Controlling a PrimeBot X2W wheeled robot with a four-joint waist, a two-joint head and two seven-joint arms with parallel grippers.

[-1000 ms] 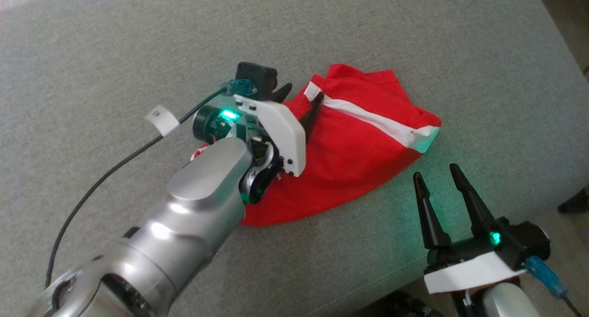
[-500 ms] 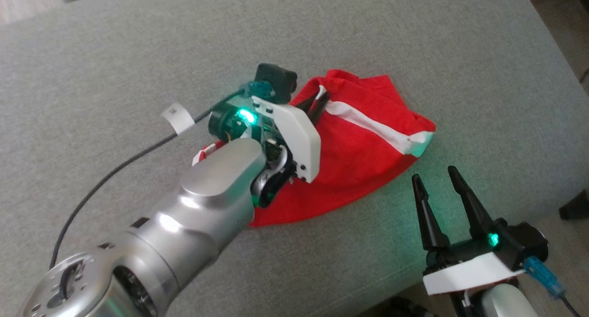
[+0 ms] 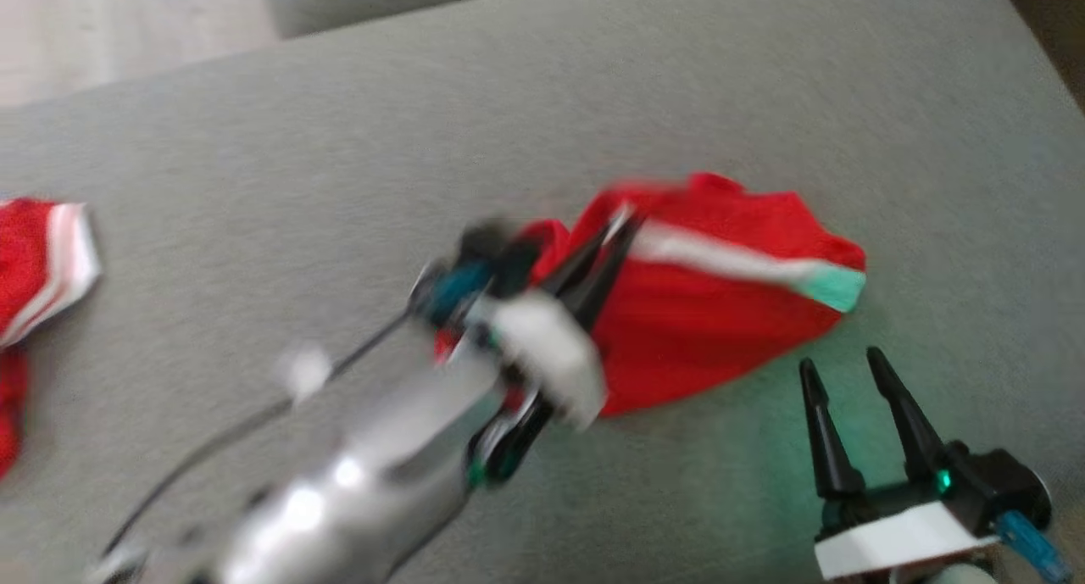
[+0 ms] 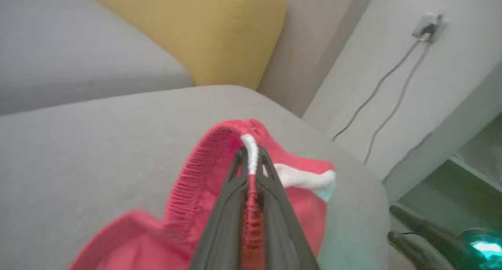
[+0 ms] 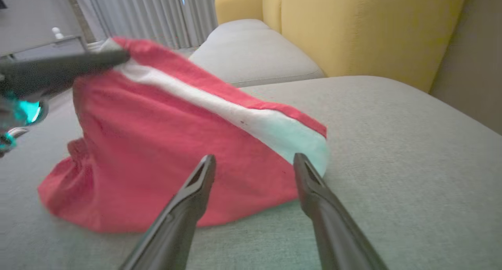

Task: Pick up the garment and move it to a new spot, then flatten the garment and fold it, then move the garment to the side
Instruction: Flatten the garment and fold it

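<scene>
At nine o'clock in the head view a second red cloth [image 3: 38,262] lies on the grey sofa seat [image 3: 254,186], well apart. Near centre the left tool [image 3: 621,226] is pinched tight on the garment [image 3: 720,321] at its white-trimmed hem, tenting that edge off the seat, likely to carry it off. At five o'clock the right tool [image 3: 839,359] stands spread wide, empty, near the garment's low corner.

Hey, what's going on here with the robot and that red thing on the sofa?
The robot's left gripper has its jaws shut on the ribbed edge of the red garment, holding that edge up off the grey cushion while the rest lies on it. The right gripper sits beside the garment with jaws open, holding nothing. A second red-and-white cloth lies at the head view's left edge.
</scene>
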